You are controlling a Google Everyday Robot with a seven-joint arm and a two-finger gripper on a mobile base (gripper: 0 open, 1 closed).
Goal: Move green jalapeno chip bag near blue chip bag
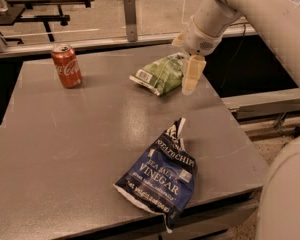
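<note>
The green jalapeno chip bag point(159, 74) lies on the grey table point(80, 134) at the back, right of centre, with its white label patch facing left. The blue chip bag point(162, 181) lies near the table's front edge and reads "SEA SALT VINEGAR". My gripper point(186, 57) hangs from the white arm at the green bag's right end. It is open, with one cream finger point(192, 74) in front of the bag's right edge and the other finger behind it. It holds nothing.
A red cola can point(66, 65) stands upright at the table's back left. The table's right edge point(240, 134) drops to the floor. Behind the table are a rail point(90, 43) and dark benches point(45, 4).
</note>
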